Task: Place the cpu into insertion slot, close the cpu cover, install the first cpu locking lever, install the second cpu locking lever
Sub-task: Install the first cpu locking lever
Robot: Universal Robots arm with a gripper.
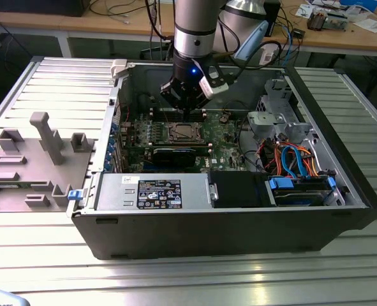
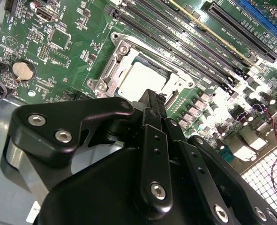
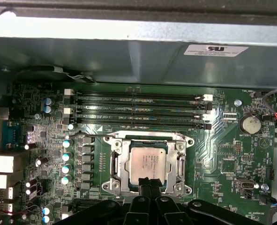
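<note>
Hovering inside the open computer case [image 1: 239, 223], the gripper [image 1: 187, 109] hangs just above the green motherboard [image 1: 221, 141], and in both wrist views we see its two black fingers [image 3: 150, 187] pressed together with nothing between them. In the first wrist view the fingertips sit at the 6 o'clock edge of the insertion slot [image 3: 149, 161], over the socket's rim; whether they touch it we cannot tell.

We note the cpu [image 3: 147, 161] lying flat in the slot, its dull silver top facing up. Around it we see the cpu cover [image 3: 123, 165], a silvery frame lying flat about the chip, with the chip showing through its central window. We cannot tell the state of the locking levers.

Beyond the socket, at 12 o'clock in the first wrist view, we log four long memory slots [image 3: 138, 111] running parallel. A round coin battery [image 3: 250, 124] sits at 2 o'clock from the socket, well apart.

In the exterior view we record a long black expansion card [image 1: 173, 155] just beside the socket at 6 o'clock, a grey power supply [image 1: 153, 192] further out, and bundled orange and blue cables [image 1: 290, 159] at 4 o'clock. The case rests on a ribbed metal table [image 1: 41, 255], with a grey fixture tray [image 1: 35, 159] at 9 o'clock.
</note>
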